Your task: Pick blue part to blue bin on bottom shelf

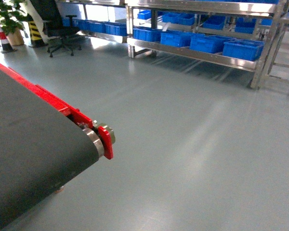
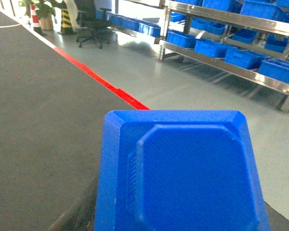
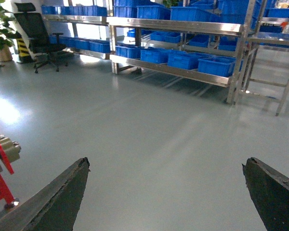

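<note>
Wide grey floor (image 1: 183,144), conveyor belt (image 1: 29,159) end, bottom shelf (image 1: 197,55) far

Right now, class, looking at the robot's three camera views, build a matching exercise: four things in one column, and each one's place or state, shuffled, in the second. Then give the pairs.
Things
1. blue part
2. right gripper
3. office chair
4. blue bins

Places or states
A. on the floor left of the steel rack
B. lined along the bottom shelf
C. fills the left wrist view, above the conveyor belt
D. open, empty, above the grey floor

Pairs: 1-C, 2-D, 3-A, 4-B
</note>
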Available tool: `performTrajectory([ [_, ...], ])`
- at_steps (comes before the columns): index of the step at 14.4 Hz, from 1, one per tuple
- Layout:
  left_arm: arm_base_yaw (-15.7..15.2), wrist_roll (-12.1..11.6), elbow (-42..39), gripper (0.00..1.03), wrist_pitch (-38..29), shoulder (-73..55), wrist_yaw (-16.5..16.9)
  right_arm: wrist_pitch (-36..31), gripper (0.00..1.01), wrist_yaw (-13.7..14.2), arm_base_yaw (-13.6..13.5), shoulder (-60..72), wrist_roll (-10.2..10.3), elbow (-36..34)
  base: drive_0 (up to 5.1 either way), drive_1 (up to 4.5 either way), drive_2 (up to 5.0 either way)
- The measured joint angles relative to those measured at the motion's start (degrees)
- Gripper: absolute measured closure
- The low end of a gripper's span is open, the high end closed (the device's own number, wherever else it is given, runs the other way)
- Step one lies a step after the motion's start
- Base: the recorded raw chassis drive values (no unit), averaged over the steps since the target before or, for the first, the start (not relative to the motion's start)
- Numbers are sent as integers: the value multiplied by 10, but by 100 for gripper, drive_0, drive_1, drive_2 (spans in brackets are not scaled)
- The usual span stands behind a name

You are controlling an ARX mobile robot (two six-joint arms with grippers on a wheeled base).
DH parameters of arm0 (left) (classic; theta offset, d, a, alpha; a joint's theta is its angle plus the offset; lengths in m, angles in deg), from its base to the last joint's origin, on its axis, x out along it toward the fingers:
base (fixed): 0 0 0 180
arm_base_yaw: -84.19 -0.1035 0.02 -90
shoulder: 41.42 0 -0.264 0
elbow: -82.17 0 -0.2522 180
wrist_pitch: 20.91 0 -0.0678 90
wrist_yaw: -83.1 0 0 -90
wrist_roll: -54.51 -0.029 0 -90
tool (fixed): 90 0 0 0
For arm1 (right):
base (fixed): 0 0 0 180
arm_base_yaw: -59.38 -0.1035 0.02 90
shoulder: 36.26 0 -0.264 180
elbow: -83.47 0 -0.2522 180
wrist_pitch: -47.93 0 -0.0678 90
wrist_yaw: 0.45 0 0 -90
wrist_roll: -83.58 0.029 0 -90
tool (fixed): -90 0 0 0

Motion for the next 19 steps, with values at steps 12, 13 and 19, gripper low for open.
performTrajectory([
  [12,0,0,0,60,0,0,0,0,3,0,0,0,0,0,-167,-167,-167],
  [13,0,0,0,60,0,0,0,0,3,0,0,0,0,0,-167,-167,-167],
  [19,0,0,0,60,0,0,0,0,3,0,0,0,0,0,-152,-152,-152],
])
